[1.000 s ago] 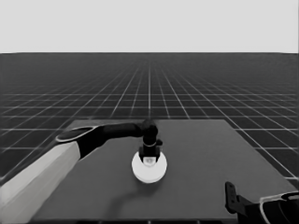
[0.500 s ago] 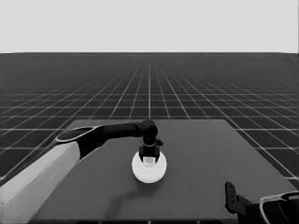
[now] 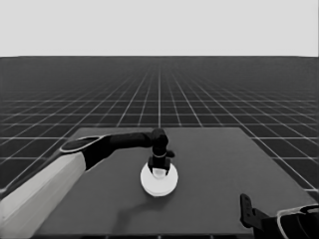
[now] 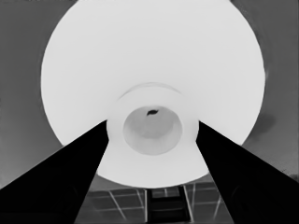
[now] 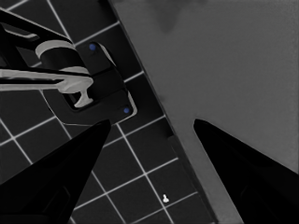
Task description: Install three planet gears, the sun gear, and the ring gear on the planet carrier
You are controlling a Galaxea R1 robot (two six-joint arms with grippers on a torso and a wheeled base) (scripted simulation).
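Note:
The larger round part (image 3: pixel 159 183), the ring gear, lies flat near the table's middle and fills the left wrist view (image 4: pixel 149 56). My left gripper (image 3: pixel 159 167) reaches in from the left and stands upright over it. Its fingers (image 4: pixel 70 186) press on both sides of the raised hub (image 4: pixel 152 161), so my left gripper (image 4: pixel 152 125) is shut on that hub. The planet gears, the sun gear and the smaller round part are hidden from every view. My right gripper (image 3: pixel 245 206) waits at the lower right corner, open (image 5: pixel 152 122) with nothing between its fingers.
The table's near right edge (image 5: pixel 187 140) runs through the right wrist view, with floor grid beyond it. Dark machinery with small blue lights (image 5: pixel 100 88) stands past that edge. A tiny white speck (image 5: pixel 165 198) lies on the floor grid.
The left gripper and the larger round part have sunk very slightly. The right arm has not moved.

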